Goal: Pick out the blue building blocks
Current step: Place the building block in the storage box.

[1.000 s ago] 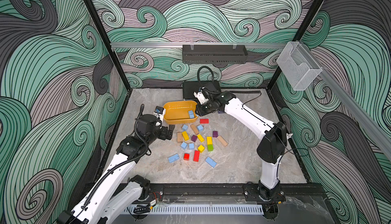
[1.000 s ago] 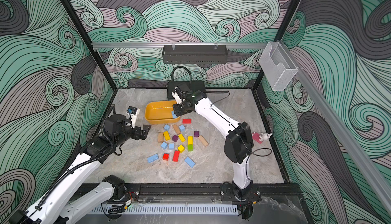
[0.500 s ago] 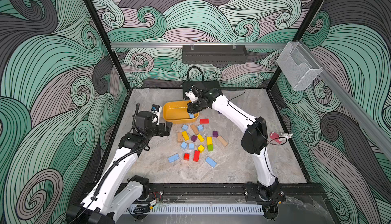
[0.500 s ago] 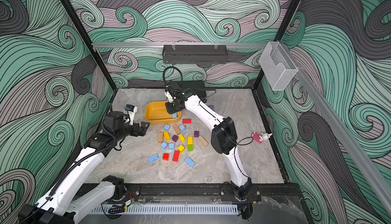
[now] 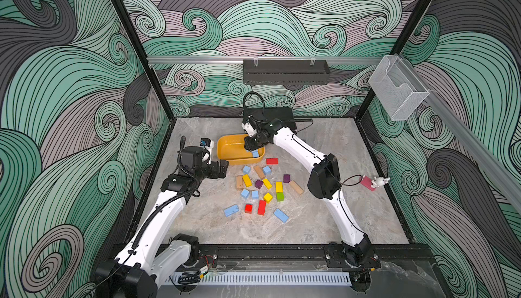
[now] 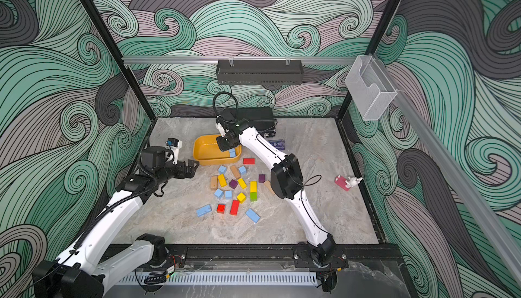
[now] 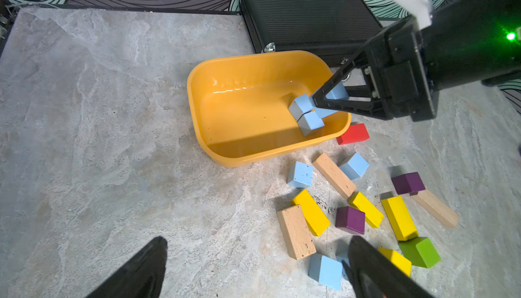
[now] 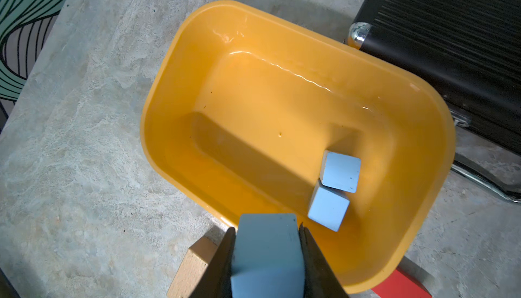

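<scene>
Arms over a stone-grey table [image 5: 315, 226]: your right arm [image 5: 294, 147] reaches from its front base across the block pile, elbow raised, forearm slanting down toward the back, wrist dipped over the yellow tub [image 5: 225, 150]. Your right gripper [image 7: 316, 100] is clamped on a blue block [image 8: 267, 247], one finger [image 8: 315, 260] pressed flat against each side, and holds it above the tub's near rim, at the corner closest to that arm. Inside the tub, at that same corner, one blue cube [image 8: 341, 171] touches a second cube [image 8: 328, 212]. Whether the held block touches either of them, you cannot tell.

Your left arm [image 5: 169, 212] rises from the front left corner, elbow bent, forearm running nearly level toward the tub. Your left gripper [image 5: 222, 169] hovers just beside the tub's other end, pointing toward the tub and pile. Its fingers [image 7: 141, 271] stand wide apart with nothing between them.

Six loose blue blocks [image 5: 244, 193] lie on the table in front of the tub, scattered among red, yellow, purple, green and tan ones: four cubes in the thick of the pile, two longer bricks at its near edge. A black case [image 7: 304, 12] sits behind the tub, against the back wall.
</scene>
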